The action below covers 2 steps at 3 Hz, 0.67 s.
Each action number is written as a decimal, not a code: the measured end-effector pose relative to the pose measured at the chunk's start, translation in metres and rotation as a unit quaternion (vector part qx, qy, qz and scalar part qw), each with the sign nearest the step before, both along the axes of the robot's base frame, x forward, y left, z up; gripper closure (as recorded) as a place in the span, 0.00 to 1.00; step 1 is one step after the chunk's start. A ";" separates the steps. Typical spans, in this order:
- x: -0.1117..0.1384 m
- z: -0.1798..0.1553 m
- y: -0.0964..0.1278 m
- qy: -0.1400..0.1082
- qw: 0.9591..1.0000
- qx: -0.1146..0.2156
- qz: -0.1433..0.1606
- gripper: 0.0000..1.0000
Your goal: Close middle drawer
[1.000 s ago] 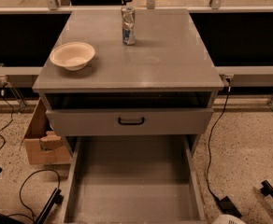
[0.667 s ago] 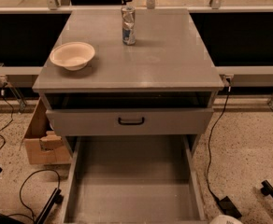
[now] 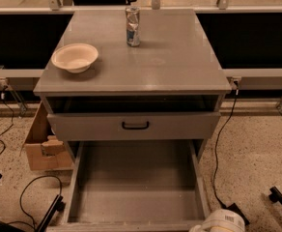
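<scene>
The middle drawer of the grey cabinet is pulled far out toward me; its deep grey tray is empty and its front lies at the bottom edge of the view, handle hidden. The top drawer, with a black handle, stands slightly out above it. My gripper shows only as a white rounded part at the bottom right edge, just right of the middle drawer's front right corner. The lowest drawer is hidden.
On the cabinet top stand a cream bowl at the left and a drink can at the back. A cardboard box sits on the floor at the left. Black cables trail on both sides.
The white gripper part at the bottom right has come slightly up and left into view. The middle drawer has moved slightly in; the top drawer stands as before.
</scene>
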<state>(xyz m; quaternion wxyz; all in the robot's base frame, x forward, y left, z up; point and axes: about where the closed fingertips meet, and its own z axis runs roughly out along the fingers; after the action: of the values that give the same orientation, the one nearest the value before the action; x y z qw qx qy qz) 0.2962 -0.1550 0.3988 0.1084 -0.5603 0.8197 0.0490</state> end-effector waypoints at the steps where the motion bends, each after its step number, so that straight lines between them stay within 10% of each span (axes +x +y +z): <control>1: 0.000 0.000 0.000 0.000 1.000 0.000 0.000 1.00; 2: 0.025 -0.010 0.004 -0.015 1.000 0.008 0.008 1.00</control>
<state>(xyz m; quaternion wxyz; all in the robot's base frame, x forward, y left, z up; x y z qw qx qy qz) 0.3215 -0.1514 0.3888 0.1249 -0.5665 0.8131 0.0478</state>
